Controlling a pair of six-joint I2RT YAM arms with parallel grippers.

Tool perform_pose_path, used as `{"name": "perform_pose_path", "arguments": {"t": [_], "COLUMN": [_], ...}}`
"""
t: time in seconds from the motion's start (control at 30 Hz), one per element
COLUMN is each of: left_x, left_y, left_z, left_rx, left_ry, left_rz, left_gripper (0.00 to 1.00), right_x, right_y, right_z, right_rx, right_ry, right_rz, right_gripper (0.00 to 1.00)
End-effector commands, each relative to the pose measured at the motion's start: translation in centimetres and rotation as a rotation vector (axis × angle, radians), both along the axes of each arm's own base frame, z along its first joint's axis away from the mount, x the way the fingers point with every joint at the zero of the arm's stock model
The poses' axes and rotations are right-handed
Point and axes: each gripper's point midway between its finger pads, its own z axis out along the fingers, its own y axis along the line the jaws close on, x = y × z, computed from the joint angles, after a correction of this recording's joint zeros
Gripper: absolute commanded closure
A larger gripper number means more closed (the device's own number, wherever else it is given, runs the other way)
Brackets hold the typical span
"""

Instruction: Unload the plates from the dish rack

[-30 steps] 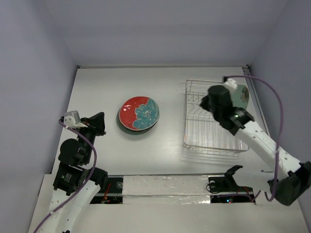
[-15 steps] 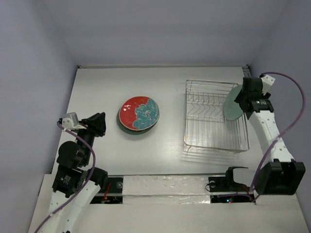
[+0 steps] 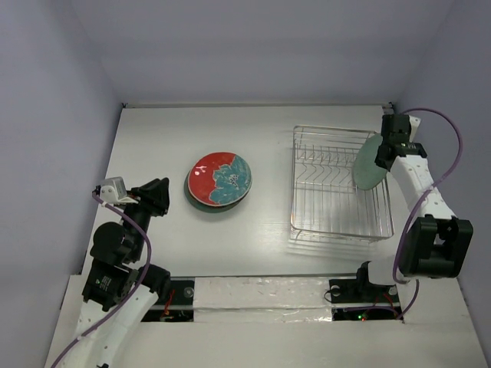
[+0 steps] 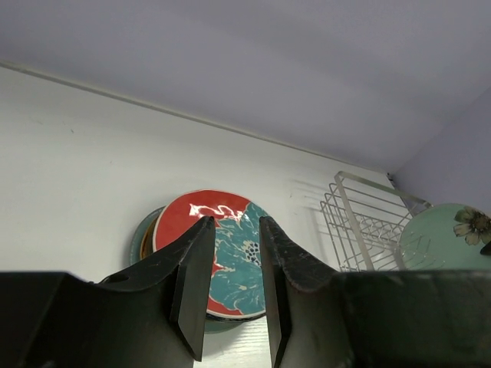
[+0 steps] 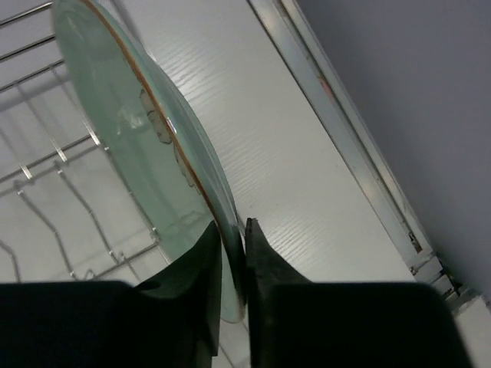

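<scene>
The silver wire dish rack (image 3: 337, 184) stands at the right of the table. My right gripper (image 3: 381, 153) is shut on the rim of a pale green red-rimmed plate (image 3: 368, 162), held on edge over the rack's right side; in the right wrist view the plate (image 5: 146, 146) runs between my fingertips (image 5: 232, 230). A stack of plates (image 3: 219, 180) lies left of the rack, its top plate red and teal floral, also in the left wrist view (image 4: 222, 253). My left gripper (image 3: 157, 195) is open and empty, left of the stack.
A metal strip (image 5: 337, 115) runs along the table's right edge beside the rack. Walls close in the table at the back and both sides.
The right arm has swung from over the rack to its right side. The left gripper has barely moved.
</scene>
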Motion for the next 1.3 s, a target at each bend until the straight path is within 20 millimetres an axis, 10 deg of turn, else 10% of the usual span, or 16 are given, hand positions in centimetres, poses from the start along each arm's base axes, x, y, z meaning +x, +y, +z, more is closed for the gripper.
{"name": "perform_pose_path", "arguments": {"t": [0.0,0.17,0.7,1.27], "left_x": [-0.2,-0.3,-0.2,1.3], "left_y": [-0.1,-0.1,-0.1,-0.8], "left_z": [1.5,1.6,1.4,-0.4], "left_rx": [-0.014,-0.015,-0.015,0.014], "left_ry": [-0.051,-0.057,-0.051,0.030], "left_rz": [-0.010,-0.010,-0.011,-0.011], "left_gripper": [0.73,0.73,0.72,0.68], "right_x": [1.4,1.5,0.4,1.4], "right_y": [-0.9,-1.3,4.3,35.4], "right_z": [3.1,5.7,23.1,19.8], "right_rx": [-0.049,-0.081,-0.072,1.009], "right_ry": [-0.063,-0.060,-0.469,-0.739], "right_rz": [0.003,0.014,0.130,0.781], "right_gripper": [0.90,1.00,1.00,1.00]}}
